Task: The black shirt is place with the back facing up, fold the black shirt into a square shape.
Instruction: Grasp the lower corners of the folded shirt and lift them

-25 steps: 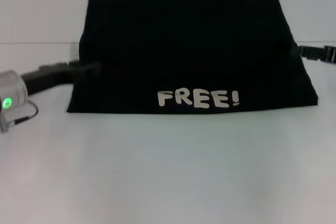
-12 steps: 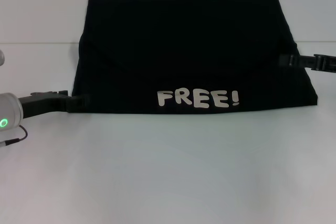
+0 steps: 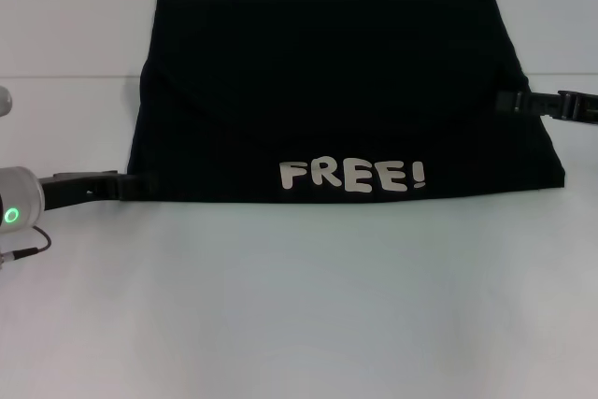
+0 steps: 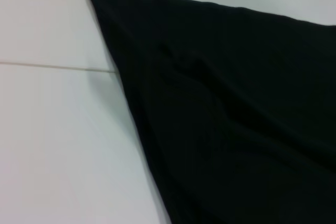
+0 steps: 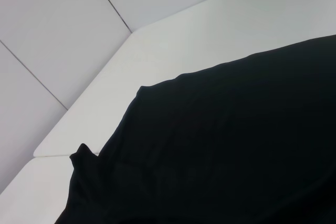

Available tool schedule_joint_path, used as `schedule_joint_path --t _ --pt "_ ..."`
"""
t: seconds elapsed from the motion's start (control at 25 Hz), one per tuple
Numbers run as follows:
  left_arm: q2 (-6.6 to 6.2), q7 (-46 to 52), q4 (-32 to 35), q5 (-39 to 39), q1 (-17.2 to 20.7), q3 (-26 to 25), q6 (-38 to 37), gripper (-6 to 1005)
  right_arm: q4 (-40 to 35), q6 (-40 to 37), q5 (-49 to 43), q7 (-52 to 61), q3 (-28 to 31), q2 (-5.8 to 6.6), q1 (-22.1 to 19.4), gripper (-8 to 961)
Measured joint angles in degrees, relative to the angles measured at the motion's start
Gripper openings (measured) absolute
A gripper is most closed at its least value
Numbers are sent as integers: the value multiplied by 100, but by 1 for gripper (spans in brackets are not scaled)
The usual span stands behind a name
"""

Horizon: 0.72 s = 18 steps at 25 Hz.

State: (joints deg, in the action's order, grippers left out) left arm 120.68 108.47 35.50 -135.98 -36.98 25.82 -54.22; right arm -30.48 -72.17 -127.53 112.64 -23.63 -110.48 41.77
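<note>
The black shirt (image 3: 327,81) lies folded in a wide trapezoid on the white table (image 3: 299,306), with white "FREE!" lettering (image 3: 353,176) along its near edge. My left gripper (image 3: 135,188) sits low at the shirt's near left corner, touching the hem. At the shirt's right edge, about halfway back, is my right gripper (image 3: 506,103). Black cloth and white tabletop show in the left wrist view, where the shirt (image 4: 236,103) has a soft crease. The right wrist view also holds the shirt (image 5: 236,145) and a small bump at one corner.
A thin seam (image 3: 65,77) crosses the tabletop behind the left arm. White wall panels (image 5: 63,35) rise beyond the table's far edge. Bare white tabletop stretches in front of the shirt.
My left gripper has slid from the middle of the shirt's left edge down to its near left corner. The right gripper has shifted slightly nearer along the right edge. The shirt's outline looks unchanged.
</note>
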Motion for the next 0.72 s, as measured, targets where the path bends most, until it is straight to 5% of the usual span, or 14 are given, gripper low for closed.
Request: schedule_joint_path --t 0.72 --pt "21 75 2 -68 -33 262 21 598 -5 -4 0 3 48 0 -59 787"
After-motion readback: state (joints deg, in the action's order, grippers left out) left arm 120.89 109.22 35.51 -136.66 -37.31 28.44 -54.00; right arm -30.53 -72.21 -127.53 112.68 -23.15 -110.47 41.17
